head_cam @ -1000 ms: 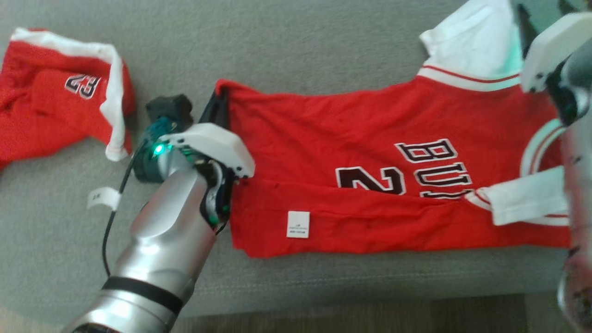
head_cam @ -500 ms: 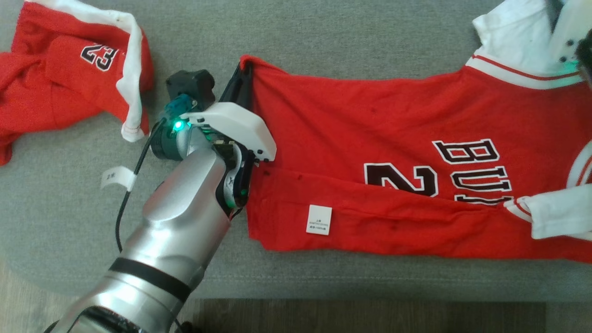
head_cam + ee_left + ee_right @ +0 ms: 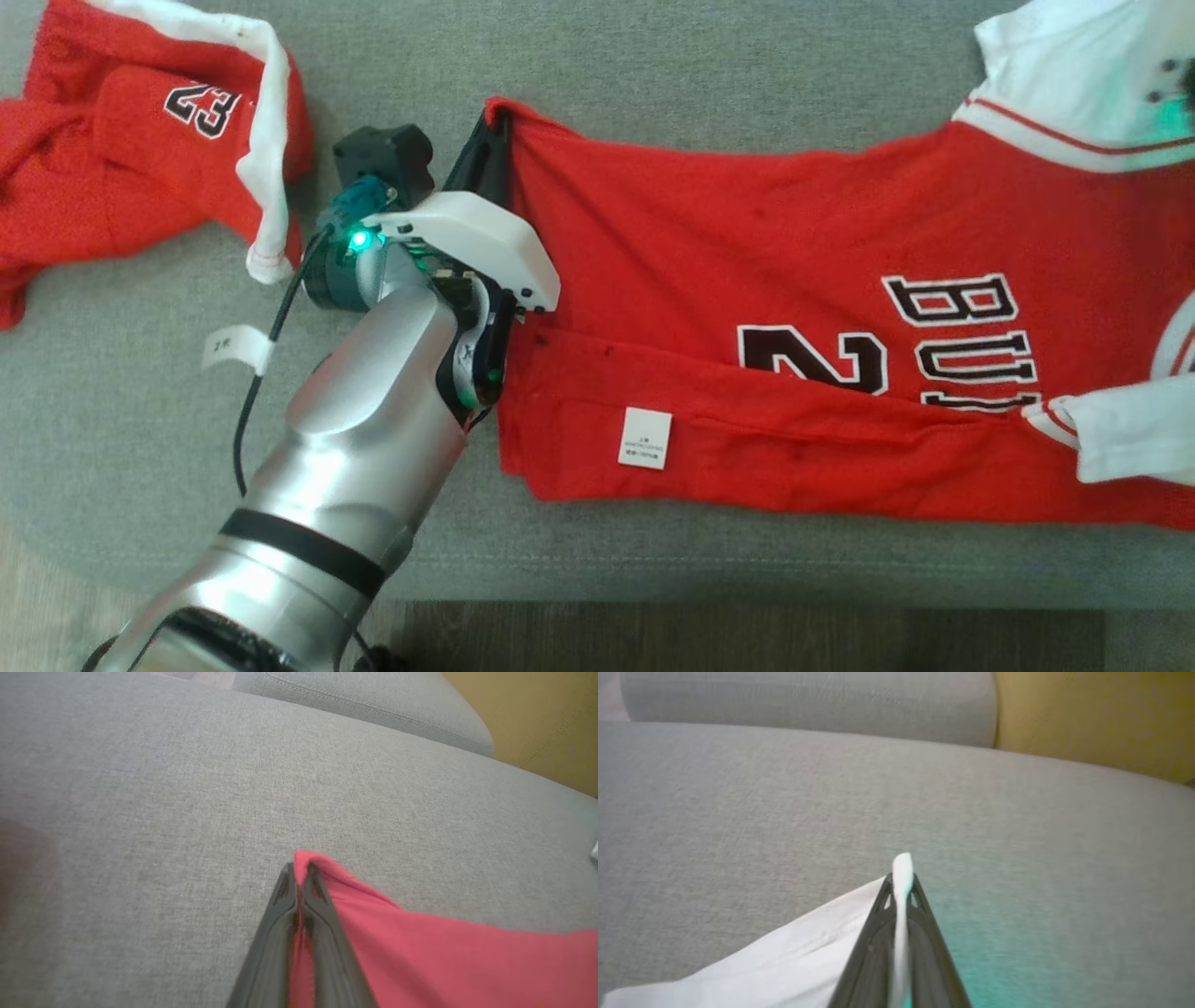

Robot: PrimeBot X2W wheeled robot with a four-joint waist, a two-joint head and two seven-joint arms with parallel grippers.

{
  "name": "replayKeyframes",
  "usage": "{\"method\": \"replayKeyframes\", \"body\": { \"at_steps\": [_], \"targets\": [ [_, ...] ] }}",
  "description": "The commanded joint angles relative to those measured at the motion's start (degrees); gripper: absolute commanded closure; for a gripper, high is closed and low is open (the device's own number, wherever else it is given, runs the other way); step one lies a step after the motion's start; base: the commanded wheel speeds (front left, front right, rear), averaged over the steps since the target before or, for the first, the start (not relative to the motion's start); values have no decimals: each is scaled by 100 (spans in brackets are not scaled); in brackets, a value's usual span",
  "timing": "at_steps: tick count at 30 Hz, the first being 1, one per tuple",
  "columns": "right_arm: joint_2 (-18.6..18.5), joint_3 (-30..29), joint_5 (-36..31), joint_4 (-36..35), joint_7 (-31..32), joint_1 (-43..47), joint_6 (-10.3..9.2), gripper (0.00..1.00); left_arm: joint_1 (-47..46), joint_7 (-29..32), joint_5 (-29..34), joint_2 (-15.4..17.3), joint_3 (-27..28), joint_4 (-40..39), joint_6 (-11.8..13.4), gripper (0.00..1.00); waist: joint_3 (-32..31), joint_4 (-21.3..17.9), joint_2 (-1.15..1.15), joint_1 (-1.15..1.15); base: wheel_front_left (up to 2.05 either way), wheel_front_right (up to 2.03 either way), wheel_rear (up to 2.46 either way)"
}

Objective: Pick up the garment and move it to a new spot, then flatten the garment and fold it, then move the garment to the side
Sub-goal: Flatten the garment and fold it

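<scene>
Closed on red cloth, the left claw (image 3: 492, 119) is seen in the head view pinching the upper left corner of the jersey (image 3: 747, 233), which is spread sideways across a grey sofa cushion (image 3: 653, 56). Black lettering (image 3: 952, 327) and a white care label (image 3: 644, 437) are shown on the front. The lower edge is folded up in a long flap (image 3: 794, 457), and the white-trimmed shoulder end runs off the right of the picture. Matching red shorts (image 3: 140, 140) are crumpled well apart at the upper left, and a paper tag (image 3: 231, 347) is fixed to the left arm's cable nearby.

In the left wrist view, the two dark fingers (image 3: 278, 933) are pressed together on a small peak of red hem (image 3: 308, 863) — very little cloth is held past the tips.

In the right wrist view, the right claw (image 3: 902, 882) is shut on a thin edge of white sleeve (image 3: 784, 961).

Judged from these grips, folding is in hand (the lower side is already folded over). Trouble could come if the two ends are pulled apart too hard: the shallow red pinch may be slipped free, and that end would be dropped in a heap. The flap could also be creased further — uneven lifting would be the cause.
</scene>
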Motion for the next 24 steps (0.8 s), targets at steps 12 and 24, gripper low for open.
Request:
{"method": "replayKeyframes", "body": {
  "at_steps": [12, 24],
  "targets": [
    [-95, -605, -578, -109, -1396, -76, -2, 100, -166, -33, 148, 138, 553, 54, -7, 100, -300, -264, 0, 0, 0, 0, 0],
    [239, -356, -249, 143, -1699, 546, -2, 100, 101, -33, 127, 138, 488, 610, -267, 100, -1047, -577, 0, 0, 0, 0, 0]
  ]
}}
